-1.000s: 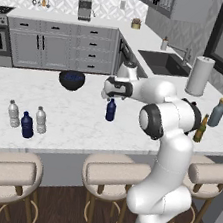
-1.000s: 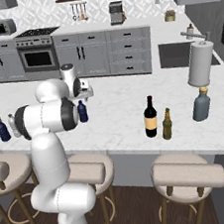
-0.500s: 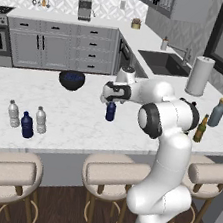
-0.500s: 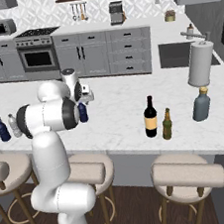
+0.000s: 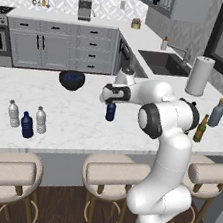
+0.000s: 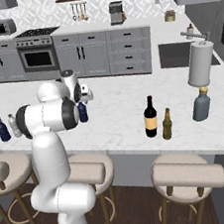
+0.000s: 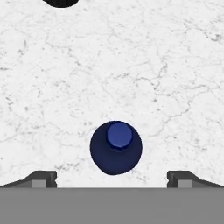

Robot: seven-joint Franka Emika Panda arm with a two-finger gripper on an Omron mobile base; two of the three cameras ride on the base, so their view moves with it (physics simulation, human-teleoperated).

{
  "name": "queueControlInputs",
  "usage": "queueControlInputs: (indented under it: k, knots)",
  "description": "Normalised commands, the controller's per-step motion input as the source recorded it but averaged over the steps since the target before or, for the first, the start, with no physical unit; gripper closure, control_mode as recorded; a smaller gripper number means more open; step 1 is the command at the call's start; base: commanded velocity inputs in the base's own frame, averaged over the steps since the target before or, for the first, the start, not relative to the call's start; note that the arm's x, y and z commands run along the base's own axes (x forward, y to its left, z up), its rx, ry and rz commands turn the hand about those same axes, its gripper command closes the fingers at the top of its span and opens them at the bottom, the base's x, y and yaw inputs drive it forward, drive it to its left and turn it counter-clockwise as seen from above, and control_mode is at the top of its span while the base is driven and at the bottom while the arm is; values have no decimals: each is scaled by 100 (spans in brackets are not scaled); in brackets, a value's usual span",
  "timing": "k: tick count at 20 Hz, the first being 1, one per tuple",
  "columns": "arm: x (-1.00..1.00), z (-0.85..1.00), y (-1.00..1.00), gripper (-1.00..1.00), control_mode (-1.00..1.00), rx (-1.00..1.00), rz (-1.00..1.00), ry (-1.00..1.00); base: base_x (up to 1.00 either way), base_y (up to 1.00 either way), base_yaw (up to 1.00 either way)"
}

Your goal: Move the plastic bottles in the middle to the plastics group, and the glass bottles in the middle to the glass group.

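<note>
A dark blue plastic bottle (image 5: 111, 111) (image 6: 82, 112) stands upright in the middle of the marble counter. My gripper (image 5: 110, 97) (image 6: 84, 95) hangs straight above it, open and holding nothing. In the hand view the bottle's blue cap (image 7: 116, 147) sits between my two fingertips (image 7: 43, 178), which stand wide on either side of it. The plastics group (image 5: 27, 120) (image 6: 3, 127), two clear white-capped bottles and a dark blue one, stands at the counter's left. The black wine bottle (image 6: 150, 117) stands right beside the amber bottle (image 6: 166, 124) (image 5: 200, 128), with the grey-blue bottle (image 6: 201, 104) (image 5: 216, 112) further right.
A dark bowl (image 5: 72, 79) sits behind the blue bottle. A paper towel roll (image 5: 199, 76) (image 6: 200, 64) stands near the sink at the right. Stools line the counter's front edge. Bare marble lies between the blue bottle and the plastics group.
My hand has come down a little toward the dark blue bottle's cap, jaws staying open. The bottles have not moved.
</note>
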Motion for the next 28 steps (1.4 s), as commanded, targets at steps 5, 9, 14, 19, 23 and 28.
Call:
queueControlInputs:
  k: [5, 9, 14, 19, 23, 28]
  knots:
    - [10, 0, 6, -100, -100, 0, 0, -6, 0, 0, 0]
    - [17, 0, 0, -100, -100, 0, 0, 2, 0, 0, 0]
    - [1, 0, 0, -100, -100, 0, 0, 5, 0, 0, 0]
    - [16, 0, 0, -100, -100, 0, 0, 5, 0, 0, 0]
    - [19, 0, 0, -100, -100, 0, 0, 1, 0, 0, 0]
    - [13, -2, 0, -100, -100, 0, 0, 2, 0, 0, 0]
